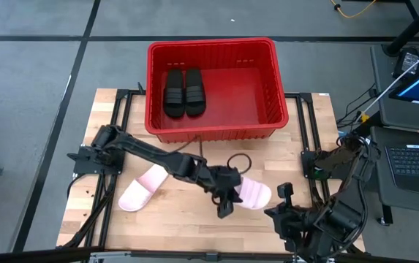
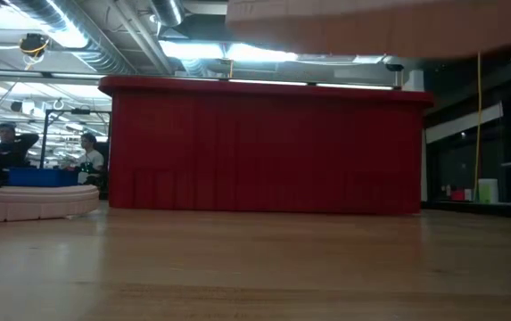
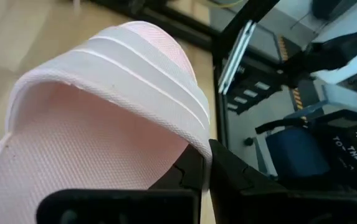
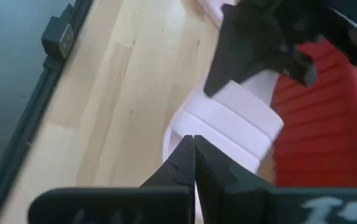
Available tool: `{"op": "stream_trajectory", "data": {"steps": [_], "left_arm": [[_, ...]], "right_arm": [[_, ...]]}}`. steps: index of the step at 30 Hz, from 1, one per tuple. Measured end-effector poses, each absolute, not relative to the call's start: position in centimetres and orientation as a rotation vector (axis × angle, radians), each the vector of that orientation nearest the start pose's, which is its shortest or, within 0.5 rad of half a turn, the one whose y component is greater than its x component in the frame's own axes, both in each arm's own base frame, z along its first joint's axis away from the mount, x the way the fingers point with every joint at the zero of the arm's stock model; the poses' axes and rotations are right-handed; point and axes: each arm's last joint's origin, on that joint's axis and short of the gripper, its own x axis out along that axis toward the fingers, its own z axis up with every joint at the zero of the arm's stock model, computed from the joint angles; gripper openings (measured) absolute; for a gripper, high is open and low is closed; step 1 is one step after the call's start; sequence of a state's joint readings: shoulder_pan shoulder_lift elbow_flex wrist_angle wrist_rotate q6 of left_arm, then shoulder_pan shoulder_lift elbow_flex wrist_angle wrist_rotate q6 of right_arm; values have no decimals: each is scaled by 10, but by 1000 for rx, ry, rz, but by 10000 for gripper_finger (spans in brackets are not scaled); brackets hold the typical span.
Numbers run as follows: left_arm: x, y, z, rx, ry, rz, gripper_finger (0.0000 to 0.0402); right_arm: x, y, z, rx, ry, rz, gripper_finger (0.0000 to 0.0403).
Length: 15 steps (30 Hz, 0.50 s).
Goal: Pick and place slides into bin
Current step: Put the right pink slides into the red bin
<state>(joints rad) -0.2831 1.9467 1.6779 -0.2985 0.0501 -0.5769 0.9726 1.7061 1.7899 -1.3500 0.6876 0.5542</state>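
Note:
The red bin stands at the table's far middle and fills the low view. The black pair lies inside it at the left. One pale pink slide lies flat on the table, also in the low view. My left gripper is shut on the other pink slide, near the table's middle front. That slide shows as a pale blur at the top of the low view. My right gripper is shut and empty at the front right, pointing toward that slide. My left gripper pinches the pink slide by the edge of its wide strap, where the strap meets the sole's side, between its two fingers. The arm comes from the table's left. The slide sticks out toward the right, apparently lifted clear of the table.
Black frame rails run along the table's left and right sides. Cables and a laptop lie beyond the right edge. The bin's right half holds nothing. People sit in the room behind.

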Motion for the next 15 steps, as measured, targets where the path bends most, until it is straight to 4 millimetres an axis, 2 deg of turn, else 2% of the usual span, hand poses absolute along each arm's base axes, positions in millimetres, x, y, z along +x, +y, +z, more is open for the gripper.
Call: {"op": "stream_trajectory", "data": {"steps": [5, 8, 15], "left_arm": [[419, -110, 315, -443, 618, -167, 4], [411, -102, 326, -439, 629, -152, 5], [393, -94, 347, -380, 605, -121, 6]], "right_arm": [[205, 248, 370, -518, 850, 39, 7], [210, 242, 376, -567, 814, -7, 18], [219, 231, 385, -754, 773, -39, 81]]}}
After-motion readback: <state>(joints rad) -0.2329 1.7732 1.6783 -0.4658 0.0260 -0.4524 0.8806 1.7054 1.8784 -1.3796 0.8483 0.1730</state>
